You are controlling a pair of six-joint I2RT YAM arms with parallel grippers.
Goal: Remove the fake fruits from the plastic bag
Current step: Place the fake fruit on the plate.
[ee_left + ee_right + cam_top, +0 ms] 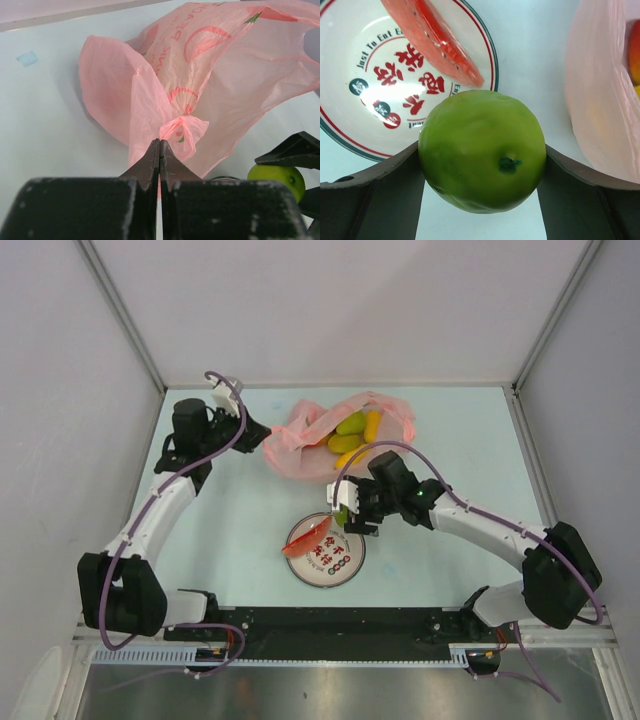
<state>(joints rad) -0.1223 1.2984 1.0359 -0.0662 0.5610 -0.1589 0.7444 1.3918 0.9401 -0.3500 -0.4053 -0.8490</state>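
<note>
Just below the middle of the overhead frame, the right gripper (347, 512) is clamped around a round green fruit (482, 150). Its two dark fingers press the widest part on either side, and the stem dimple faces the wrist camera. The fruit hangs over the upper right edge of the white plate (350, 568), where a red watermelon slice (305, 538) lies on the left side. Toward the upper centre, the pink plastic bag (297, 448) lies slumped on the pale table (240, 530) with its mouth open toward the lower right, and several yellow and green fruits (350, 424) show inside it. At the bag's left edge the left gripper (159, 150) has its jaws pinched tight on a gathered twist of the film, which holds that corner well up. From where I stand the green fruit looks light, hard and glossy, so it could slip if gripped off-centre. A hold across its middle, as now, seems the safe one, though it may roll once set on the plate. The bag is thin, limp and crinkly, with no stiffness of its own, and is best taken by a bunched fold or a handle rather than by a flat sheet.
</note>
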